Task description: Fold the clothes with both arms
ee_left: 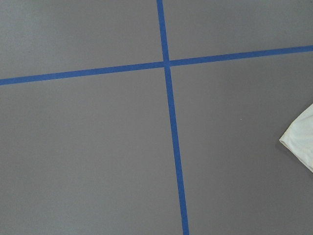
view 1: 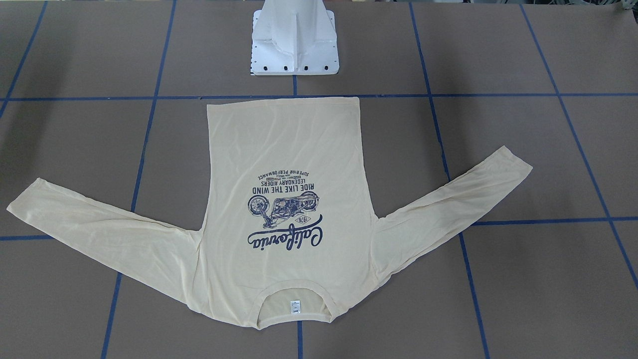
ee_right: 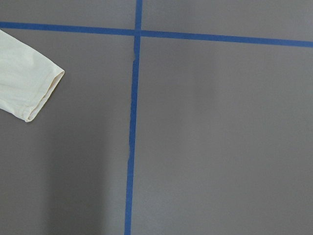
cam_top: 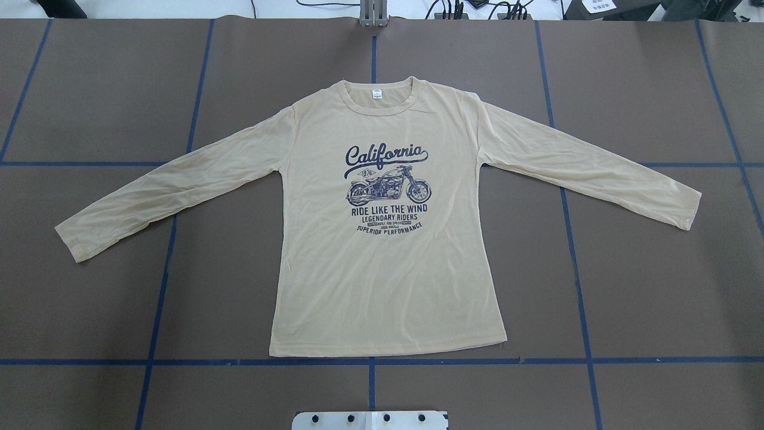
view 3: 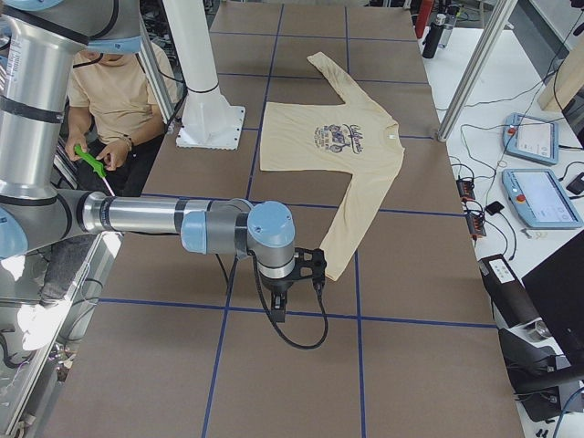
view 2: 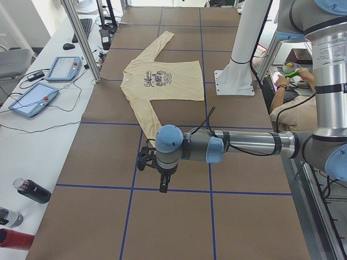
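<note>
The T-shirt (cam_top: pixel 382 269) lies flat and print up in the middle of the bench (cam_top: pixel 656 286), with its sleeves spread left and right. The left hand (view 2: pixel 163 187) hangs just beyond the left cuff (ee_left: pixel 301 142), and the right hand (view 3: pixel 279 310) just beyond the right cuff (ee_right: pixel 34 88). Neither holds cloth, and I cannot tell how far either is open.

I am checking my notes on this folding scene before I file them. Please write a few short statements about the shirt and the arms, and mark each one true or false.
1. The shirt lies flat with its print facing up. True.
2. The sleeves are folded over the body. False: the sleeves are spread out to both sides.
3. The neck is on the side away from the white base. True.
4. The left gripper holds a cuff. False: the left gripper hangs over the table, and the cuff lies loose on it.
</note>
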Action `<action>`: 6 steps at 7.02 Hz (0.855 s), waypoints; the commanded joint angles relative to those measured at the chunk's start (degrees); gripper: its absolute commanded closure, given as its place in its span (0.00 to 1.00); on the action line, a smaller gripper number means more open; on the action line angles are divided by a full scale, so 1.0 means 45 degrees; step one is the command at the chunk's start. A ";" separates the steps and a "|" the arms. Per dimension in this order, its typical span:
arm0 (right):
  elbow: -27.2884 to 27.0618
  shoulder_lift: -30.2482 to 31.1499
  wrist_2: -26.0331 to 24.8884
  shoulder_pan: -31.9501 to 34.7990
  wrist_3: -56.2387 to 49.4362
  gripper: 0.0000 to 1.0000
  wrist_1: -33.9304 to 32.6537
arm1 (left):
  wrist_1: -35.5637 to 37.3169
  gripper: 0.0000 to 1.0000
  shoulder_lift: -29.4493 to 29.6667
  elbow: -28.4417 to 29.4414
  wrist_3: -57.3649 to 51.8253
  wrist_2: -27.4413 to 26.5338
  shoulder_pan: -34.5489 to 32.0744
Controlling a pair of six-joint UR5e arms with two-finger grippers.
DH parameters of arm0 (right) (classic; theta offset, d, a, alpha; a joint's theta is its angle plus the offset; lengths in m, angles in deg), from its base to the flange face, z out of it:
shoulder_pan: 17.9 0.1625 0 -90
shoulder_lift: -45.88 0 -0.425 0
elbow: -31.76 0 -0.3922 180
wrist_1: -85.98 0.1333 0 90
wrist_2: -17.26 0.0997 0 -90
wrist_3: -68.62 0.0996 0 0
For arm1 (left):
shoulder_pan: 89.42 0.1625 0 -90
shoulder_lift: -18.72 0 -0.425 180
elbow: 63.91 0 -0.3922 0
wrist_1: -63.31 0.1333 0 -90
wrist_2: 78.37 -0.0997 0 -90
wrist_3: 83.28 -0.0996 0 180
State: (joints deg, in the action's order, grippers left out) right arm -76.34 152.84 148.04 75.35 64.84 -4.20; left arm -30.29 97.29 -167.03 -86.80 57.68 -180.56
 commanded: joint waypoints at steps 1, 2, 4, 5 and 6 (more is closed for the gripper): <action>0.0000 0.0000 0.0000 0.0000 0.0001 0.00 0.0000 | -0.0020 0.00 0.0000 -0.0053 0.0001 0.0000 0.0000; 0.0019 -0.0019 -0.0019 0.0000 -0.0018 0.00 -0.0020 | -0.0329 0.00 0.0000 -0.0092 0.0001 0.0019 0.0000; -0.0136 -0.0116 0.0019 0.0000 -0.0018 0.00 0.0000 | -0.2156 0.00 -0.0019 -0.0190 0.0000 0.0000 0.0000; -0.0369 -0.0195 0.0058 0.0000 -0.0018 0.00 -0.0020 | -0.2419 0.00 -0.0020 -0.0171 0.0001 -0.0058 0.0155; -0.0468 -0.0234 0.0175 -0.0019 -0.0018 0.00 -0.0020 | -0.2422 0.00 0.0000 -0.0209 0.0020 -0.0155 0.0601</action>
State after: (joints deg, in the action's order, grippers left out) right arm -77.68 152.09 148.36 75.33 64.76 -4.25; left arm -40.03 97.24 -167.86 -86.78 57.41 -179.59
